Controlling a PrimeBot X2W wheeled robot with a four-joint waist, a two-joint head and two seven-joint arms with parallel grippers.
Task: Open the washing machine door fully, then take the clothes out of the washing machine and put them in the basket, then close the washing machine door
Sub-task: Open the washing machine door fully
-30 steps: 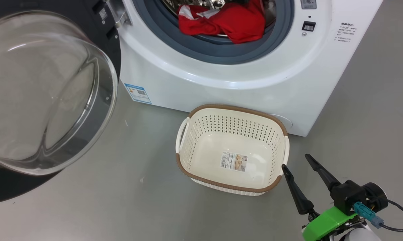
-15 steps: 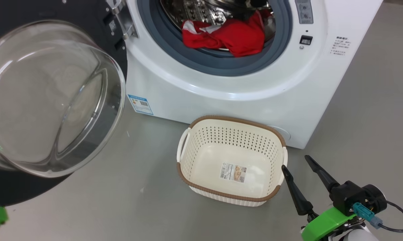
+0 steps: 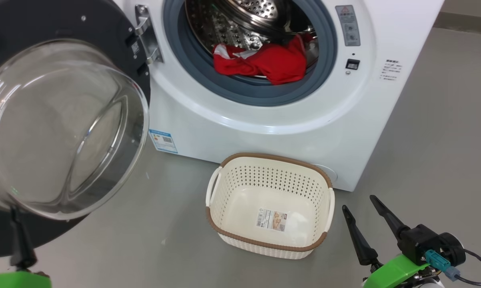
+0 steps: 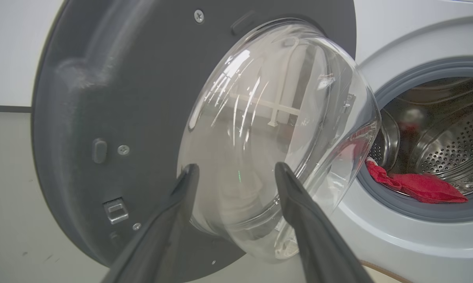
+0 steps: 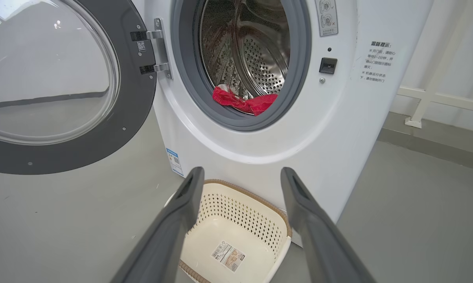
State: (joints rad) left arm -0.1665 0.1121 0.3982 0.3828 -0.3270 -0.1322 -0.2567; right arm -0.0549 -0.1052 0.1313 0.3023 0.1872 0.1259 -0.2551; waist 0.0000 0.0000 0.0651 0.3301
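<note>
My left fingers [image 4: 173, 220] just released the big round black-rimmed glass door [image 3: 64, 128] and stand wide; it is open, so I judge unloading comes next. The bright red clothes [image 3: 264, 62] lie in the steel drum [image 3: 240, 24]; my right fingers [image 3: 358, 238] are wide, empty.

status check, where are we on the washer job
left end effector open, empty, facing round black-rimmed glass door, swung wide. right end effector open near empty cream perforated plastic basket. red fabric clothes in steel drum, opening unobstructed.
</note>
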